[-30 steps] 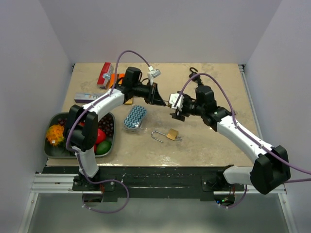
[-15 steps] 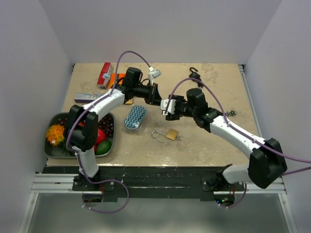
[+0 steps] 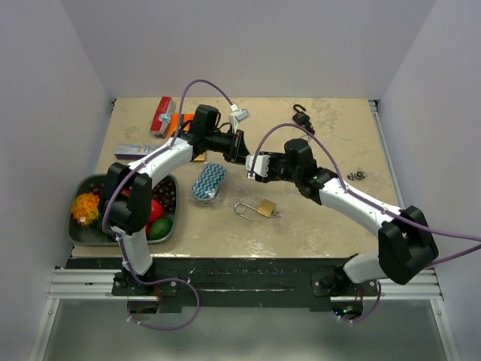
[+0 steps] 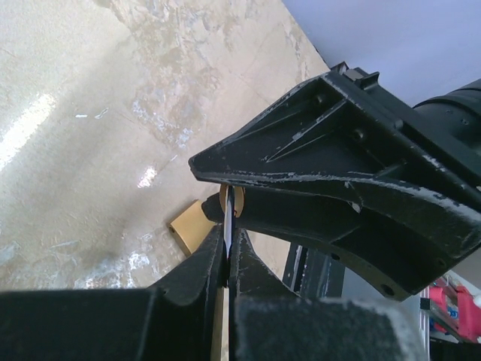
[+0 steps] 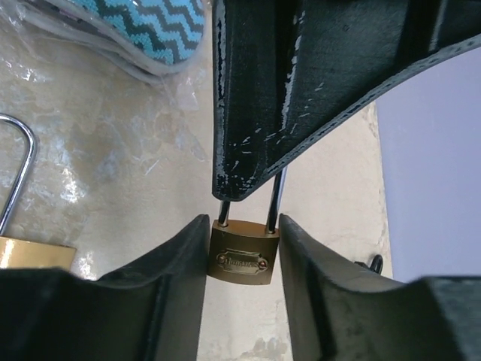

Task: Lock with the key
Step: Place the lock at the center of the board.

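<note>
A small brass padlock [image 5: 242, 256] hangs in the air between my two grippers. My left gripper [image 3: 241, 148] is shut on its steel shackle, which shows edge-on between its tips in the left wrist view [image 4: 226, 226]. My right gripper [image 3: 255, 166] has its fingertips against both sides of the padlock body, as the right wrist view shows [image 5: 244, 222]. The left gripper's black fingers [image 5: 255, 113] hide the top of the shackle there. A second brass padlock [image 3: 264, 208] lies on the table with its shackle open. A key sticks out of the end of its body.
A blue zigzag pouch [image 3: 208, 183] lies left of the table padlock. A tray [image 3: 75, 238] of fruit sits at the near left. Coloured boxes [image 3: 161, 114] stand at the back left. A black hook [image 3: 299, 114] and a small dark metal thing [image 3: 357, 175] lie to the right.
My right gripper has moved left, up to the left gripper, and now brackets the hanging padlock. The left gripper has shifted only slightly.
</note>
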